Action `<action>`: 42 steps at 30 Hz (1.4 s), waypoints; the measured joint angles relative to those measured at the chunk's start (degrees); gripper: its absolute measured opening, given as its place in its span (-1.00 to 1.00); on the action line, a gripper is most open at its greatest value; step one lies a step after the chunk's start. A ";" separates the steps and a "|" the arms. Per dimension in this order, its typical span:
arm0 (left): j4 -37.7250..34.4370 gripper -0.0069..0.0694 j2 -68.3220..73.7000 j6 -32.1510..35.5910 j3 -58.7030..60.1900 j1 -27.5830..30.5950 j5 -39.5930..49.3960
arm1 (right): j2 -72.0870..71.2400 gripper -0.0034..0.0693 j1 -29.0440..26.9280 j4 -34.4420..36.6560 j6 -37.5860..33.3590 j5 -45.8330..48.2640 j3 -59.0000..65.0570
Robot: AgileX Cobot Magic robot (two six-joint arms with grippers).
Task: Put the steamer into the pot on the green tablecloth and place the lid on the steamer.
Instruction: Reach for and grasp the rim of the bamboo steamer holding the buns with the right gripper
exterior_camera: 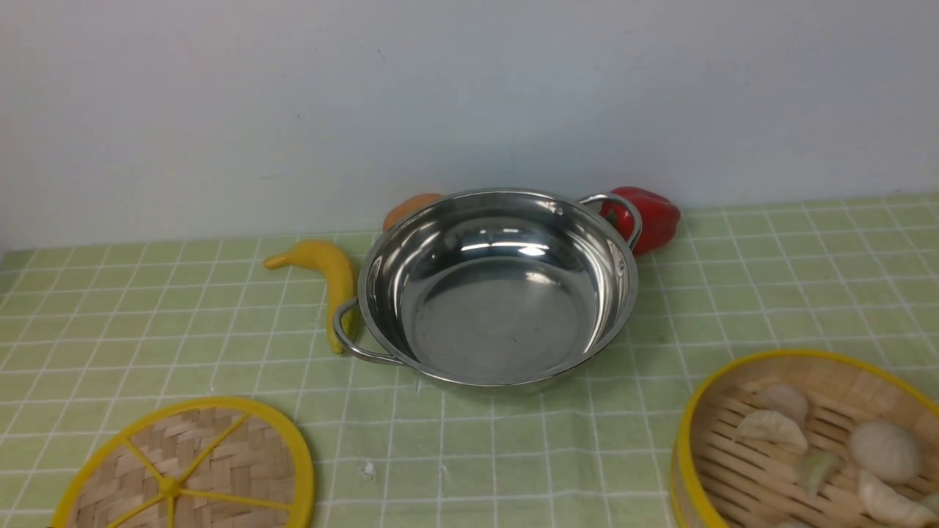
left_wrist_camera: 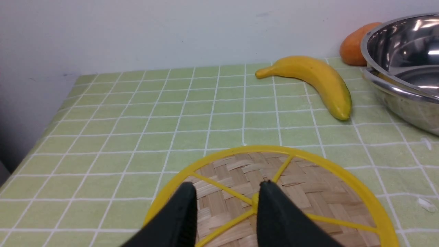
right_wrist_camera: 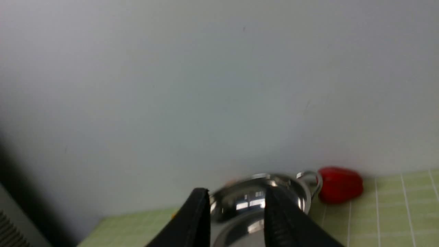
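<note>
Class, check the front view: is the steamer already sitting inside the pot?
No, the steamer stands on the green tablecloth apart from the pot, whose bowl is empty.

wall [exterior_camera: 469, 88]: plain pale grey (faint scuffs) | light: soft, even

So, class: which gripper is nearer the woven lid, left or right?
Left. The left gripper is held short of the lid; the right gripper faces the pot, with no lid in its view.

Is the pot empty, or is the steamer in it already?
Empty. The pot shows only its bare shiny floor; the steamer stands outside it on the green tablecloth, toward the robot's right.
</note>
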 joint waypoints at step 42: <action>0.00 -0.18 0.00 0.00 0.00 0.00 0.00 | 80.22 -0.24 22.77 -18.64 -13.03 19.00 -24.18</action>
